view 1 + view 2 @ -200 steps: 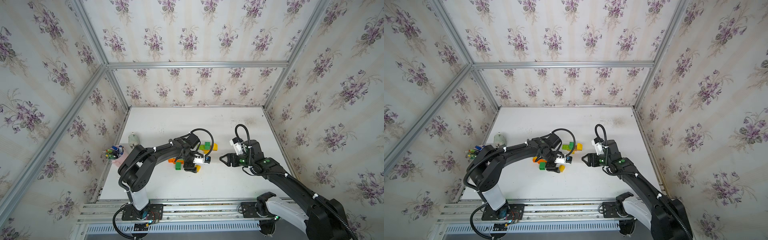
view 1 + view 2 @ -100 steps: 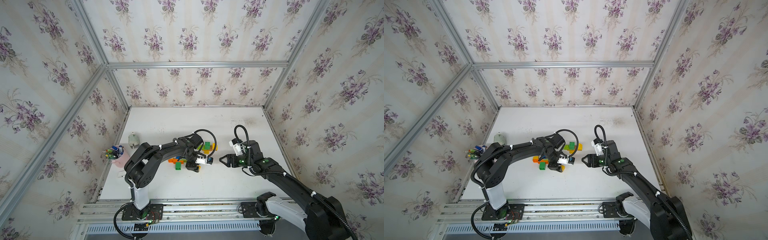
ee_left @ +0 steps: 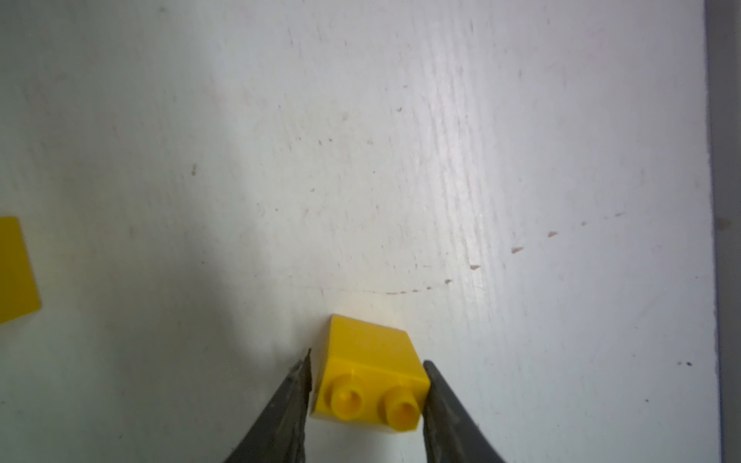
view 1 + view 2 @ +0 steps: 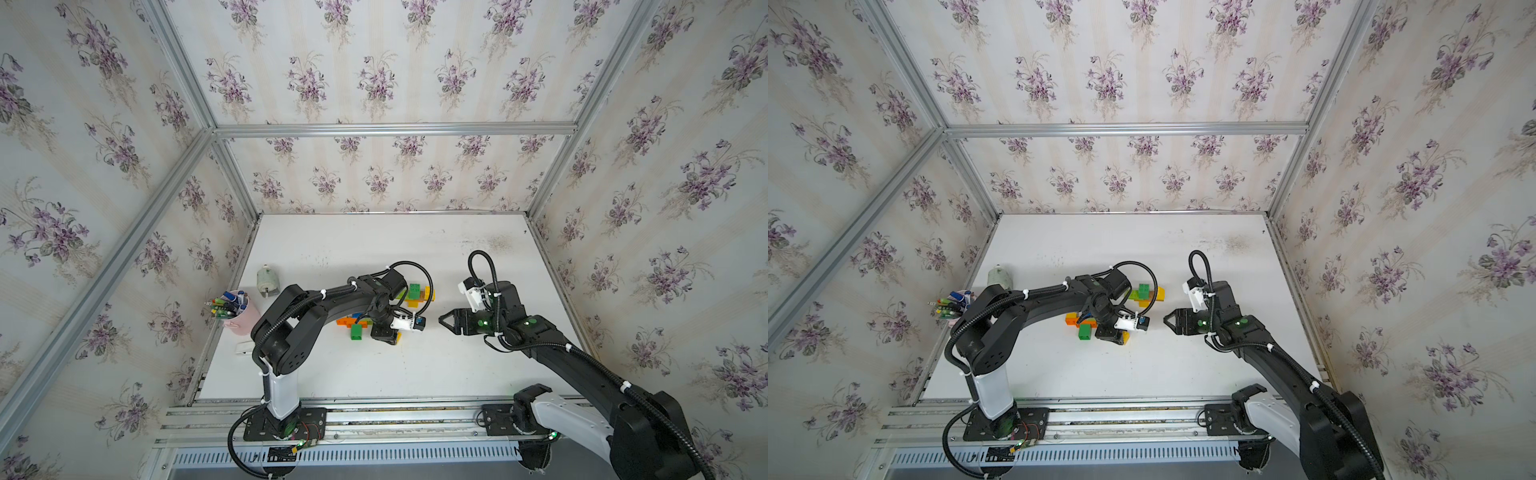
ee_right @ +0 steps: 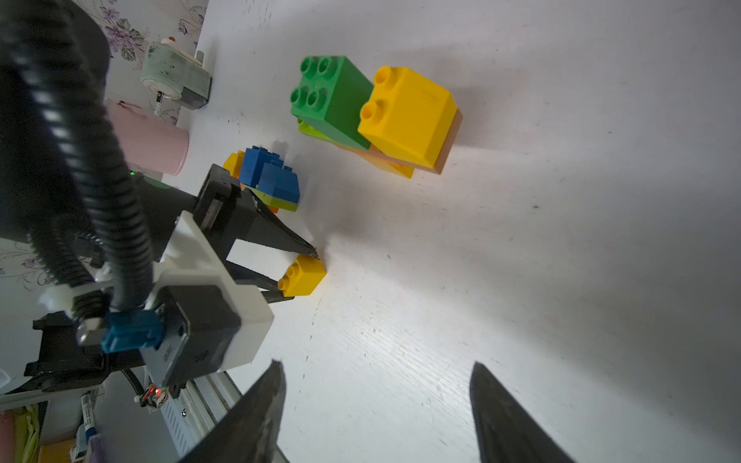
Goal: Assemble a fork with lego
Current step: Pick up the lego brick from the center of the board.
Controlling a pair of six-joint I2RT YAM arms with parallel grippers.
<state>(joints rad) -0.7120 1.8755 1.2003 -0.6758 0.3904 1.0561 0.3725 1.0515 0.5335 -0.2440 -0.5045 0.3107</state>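
A small yellow lego brick (image 3: 369, 373) lies on its side on the white table, studs toward the left wrist camera. My left gripper (image 3: 367, 357) is part open around it, still closing, one finger on each flank; the right wrist view shows the same pose (image 5: 304, 276). In both top views this gripper (image 4: 392, 334) (image 4: 1121, 337) points down beside a low cluster of orange, green and blue bricks (image 4: 353, 324) (image 4: 1079, 324). A second cluster of green, yellow and brown bricks (image 4: 417, 293) (image 5: 407, 116) sits just behind. My right gripper (image 4: 441, 322) (image 5: 377, 364) hovers open and empty to the right.
A pink cup of marker pens (image 4: 235, 313) and a small grey motor-like object (image 4: 267, 279) stand by the left wall. A small white item (image 4: 244, 348) lies near the left edge. Papered walls enclose the table on three sides.
My left gripper's jaws have narrowed around the small yellow brick, and the left arm has shifted slightly. The right arm has stayed still.
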